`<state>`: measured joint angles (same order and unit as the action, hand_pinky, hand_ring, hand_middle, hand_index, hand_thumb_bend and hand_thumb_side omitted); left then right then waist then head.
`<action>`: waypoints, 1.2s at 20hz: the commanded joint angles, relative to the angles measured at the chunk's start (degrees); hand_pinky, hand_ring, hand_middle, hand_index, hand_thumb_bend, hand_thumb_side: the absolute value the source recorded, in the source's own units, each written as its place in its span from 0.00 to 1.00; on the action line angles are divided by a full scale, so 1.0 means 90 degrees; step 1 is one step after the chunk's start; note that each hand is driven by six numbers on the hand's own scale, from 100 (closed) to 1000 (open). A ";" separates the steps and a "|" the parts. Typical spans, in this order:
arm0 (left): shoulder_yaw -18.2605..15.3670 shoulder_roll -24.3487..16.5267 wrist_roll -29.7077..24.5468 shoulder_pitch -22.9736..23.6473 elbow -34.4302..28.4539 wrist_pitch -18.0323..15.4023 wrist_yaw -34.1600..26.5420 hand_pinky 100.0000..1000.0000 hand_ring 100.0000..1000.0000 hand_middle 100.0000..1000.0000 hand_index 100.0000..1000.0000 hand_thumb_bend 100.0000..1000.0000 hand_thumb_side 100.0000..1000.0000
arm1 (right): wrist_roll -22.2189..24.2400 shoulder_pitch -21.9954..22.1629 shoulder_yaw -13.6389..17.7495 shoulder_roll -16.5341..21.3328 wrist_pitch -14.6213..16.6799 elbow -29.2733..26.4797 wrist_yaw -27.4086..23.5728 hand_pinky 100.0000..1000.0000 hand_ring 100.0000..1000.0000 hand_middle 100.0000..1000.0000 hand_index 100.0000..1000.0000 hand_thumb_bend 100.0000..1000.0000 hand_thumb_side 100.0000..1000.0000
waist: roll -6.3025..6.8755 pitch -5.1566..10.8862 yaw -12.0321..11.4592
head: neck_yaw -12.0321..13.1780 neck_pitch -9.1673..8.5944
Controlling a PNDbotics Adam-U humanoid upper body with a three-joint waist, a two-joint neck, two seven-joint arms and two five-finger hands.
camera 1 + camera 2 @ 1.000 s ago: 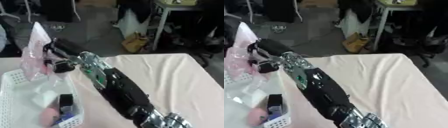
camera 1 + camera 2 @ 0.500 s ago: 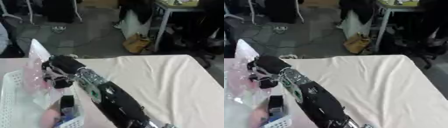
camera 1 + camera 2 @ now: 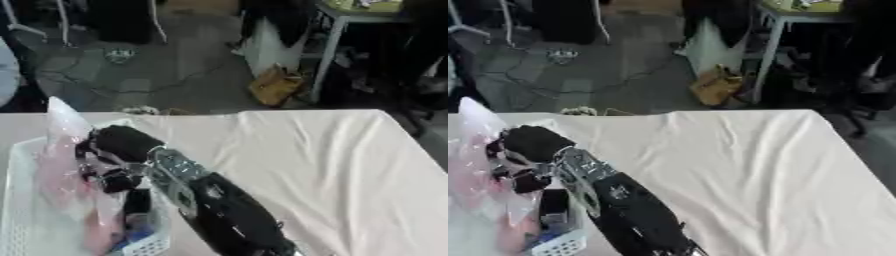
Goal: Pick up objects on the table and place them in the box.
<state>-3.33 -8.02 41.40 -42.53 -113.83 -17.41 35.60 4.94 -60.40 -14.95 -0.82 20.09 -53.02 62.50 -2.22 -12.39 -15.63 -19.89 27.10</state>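
My right hand (image 3: 121,146) reaches in from the bottom, across the table and over the white basket (image 3: 19,153) at the left edge. Its fingers are curled on a clear pink plastic bag (image 3: 63,159), which stands upright and hangs down into the basket. The bag's top corner points up above the far rim. Inside the basket, under the hand, lie a pink thing (image 3: 102,231), a blue thing (image 3: 139,231) and a black thing (image 3: 137,201). My left hand shows in neither view.
A cream cloth covers the table (image 3: 306,160), which stretches to the right of my black forearm (image 3: 229,220). Beyond the far edge lie a grey floor, a yellow bag (image 3: 275,86) and a table leg (image 3: 327,55).
My right hand has come down and nearer with the pink bag, from above the basket's far rim to above the middle of the basket. The bag now hangs lower among the basket's contents.
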 commanded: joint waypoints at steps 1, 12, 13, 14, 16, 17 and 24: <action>0.0010 0.0000 -0.0011 -0.0130 -0.0085 -0.0033 -0.0011 0.84 0.90 0.76 0.79 0.00 0.71 | 0.0106 -0.0070 -0.0054 -0.0037 0.0090 -0.0012 0.0121 0.00 0.00 0.02 0.11 0.14 0.14 | -0.0063 -0.0014 0.0002 | 0.0016 0.0034; 0.0004 0.0011 -0.0002 -0.0176 -0.0085 -0.0067 -0.0001 0.84 0.91 0.76 0.79 0.00 0.72 | 0.0713 -0.0059 -0.0076 -0.0018 0.1224 0.0055 0.0192 0.90 0.91 0.84 0.80 0.05 0.87 | -0.0046 -0.0016 0.0023 | 0.0004 0.0070; 0.0003 0.0009 0.0000 -0.0179 -0.0085 -0.0070 0.0002 0.84 0.91 0.76 0.79 0.00 0.72 | 0.0736 -0.0063 -0.0069 -0.0009 0.1252 0.0058 0.0125 0.93 0.95 0.89 0.84 0.04 0.90 | -0.0045 -0.0016 0.0026 | 0.0006 0.0074; 0.0003 0.0008 0.0000 -0.0177 -0.0085 -0.0071 0.0004 0.84 0.91 0.76 0.79 0.00 0.72 | 0.0757 -0.0067 -0.0069 0.0003 0.1287 0.0057 0.0060 0.96 0.98 0.94 0.89 0.05 0.95 | -0.0042 -0.0015 0.0033 | 0.0002 0.0081; 0.0001 0.0009 0.0000 -0.0173 -0.0085 -0.0068 0.0004 0.84 0.91 0.76 0.79 0.00 0.72 | 0.0813 -0.0076 -0.0079 0.0026 0.1351 0.0054 -0.0027 1.00 1.00 1.00 0.94 0.07 0.99 | -0.0039 -0.0015 0.0040 | -0.0007 0.0093; 0.0000 0.0010 0.0000 -0.0172 -0.0085 -0.0068 0.0003 0.84 0.91 0.76 0.79 0.00 0.72 | 0.0846 -0.0080 -0.0080 0.0036 0.1381 0.0052 -0.0054 1.00 1.00 1.00 0.97 0.09 1.00 | -0.0038 -0.0015 0.0042 | -0.0009 0.0097; -0.0003 -0.0014 -0.0012 -0.0152 -0.0085 -0.0055 -0.0001 0.84 0.91 0.76 0.79 0.00 0.72 | 0.0942 -0.0101 -0.0152 0.0330 0.1416 -0.0193 -0.0244 1.00 1.00 1.00 1.00 0.13 1.00 | -0.0020 -0.0007 0.0074 | -0.0017 0.0151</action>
<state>-3.33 -7.56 41.39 -43.01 -113.83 -17.75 35.59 13.17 -59.94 -16.26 1.10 32.75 -52.98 61.10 -2.22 -12.46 -14.92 -19.96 28.10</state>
